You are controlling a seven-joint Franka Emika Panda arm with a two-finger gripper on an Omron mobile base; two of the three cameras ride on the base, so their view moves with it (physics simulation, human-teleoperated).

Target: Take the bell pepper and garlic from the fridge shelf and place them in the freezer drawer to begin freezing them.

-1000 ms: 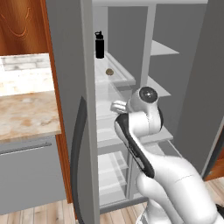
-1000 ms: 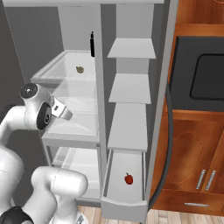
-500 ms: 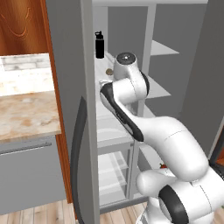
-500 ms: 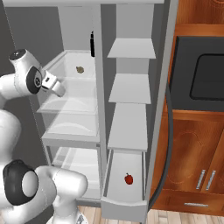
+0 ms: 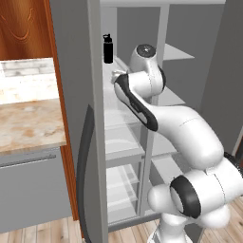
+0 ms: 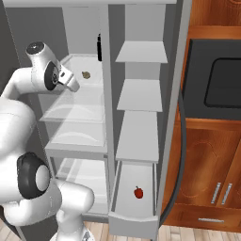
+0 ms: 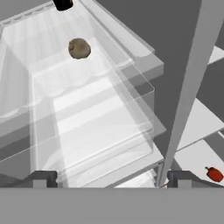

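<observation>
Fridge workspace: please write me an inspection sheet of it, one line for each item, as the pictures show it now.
Surface: the fridge shelf, translucent with a raised pale rim, is the top one in the left compartment.
Job's things: the garlic lies on the fridge shelf; the bell pepper, red, lies in the open freezer drawer.
Clutter: a black bottle stands upright at the back of the same shelf.
Grippers: the gripper is open and empty, short of the garlic.
Cables: nothing seen.
Surroundings: marble counter to the left, wooden cabinets and a dark oven to the right, wood floor.
</observation>
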